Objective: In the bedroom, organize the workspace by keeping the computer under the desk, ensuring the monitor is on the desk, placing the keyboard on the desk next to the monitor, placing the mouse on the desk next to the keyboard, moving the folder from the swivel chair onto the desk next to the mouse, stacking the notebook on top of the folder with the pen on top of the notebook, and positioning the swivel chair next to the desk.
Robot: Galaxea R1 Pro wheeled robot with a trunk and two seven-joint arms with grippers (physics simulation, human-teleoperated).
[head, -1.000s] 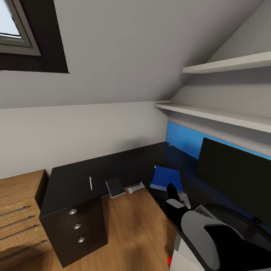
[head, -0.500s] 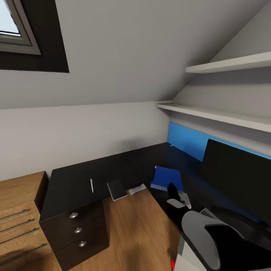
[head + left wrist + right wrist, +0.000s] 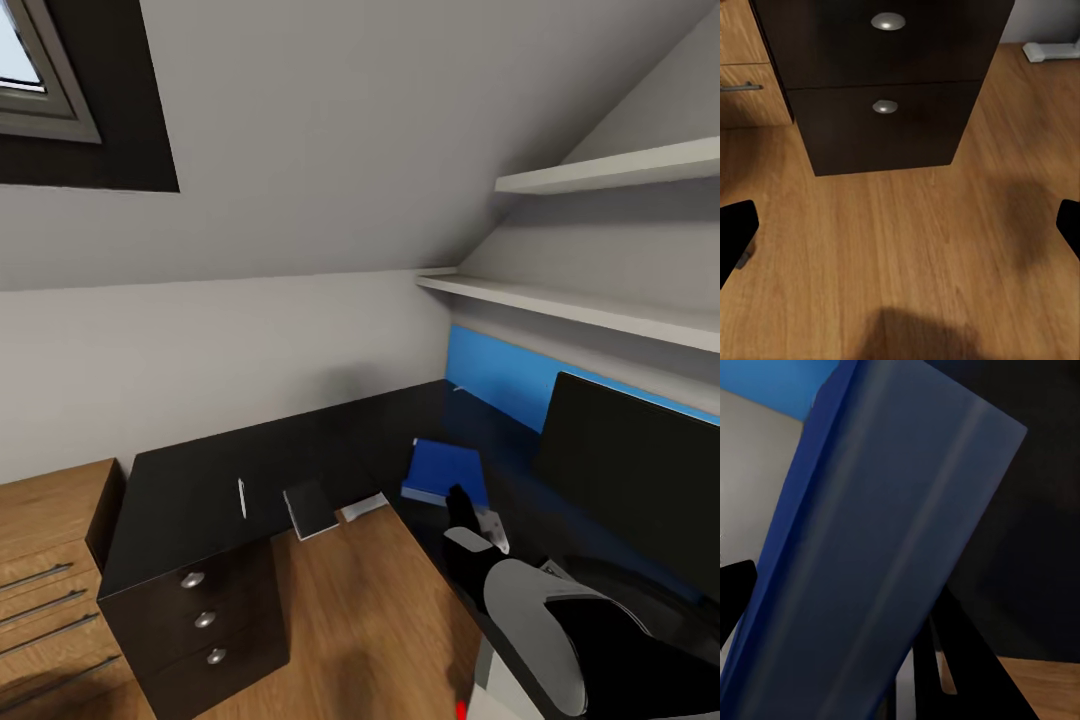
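The black L-shaped desk runs along the wall and turns right under the monitor. The pale pen and the dark notebook lie near the desk's front edge. My right gripper is shut on the near edge of the blue folder, held just above the desk's corner. Up close, the folder stands tilted beside one black fingertip. A sliver of the keyboard peeks past my right forearm. My left gripper hangs open over the floor, facing the drawer unit. The mouse and swivel chair are out of view.
A pale grey object shows at the desk's inner edge and on the floor; I cannot tell whether it is the computer. A wooden chest of drawers stands left of the desk. Two shelves and a sloped ceiling hang above.
The camera has shifted a little, so the drawer unit and chest sit lower and further left in the picture. The folder has stayed in my right gripper.
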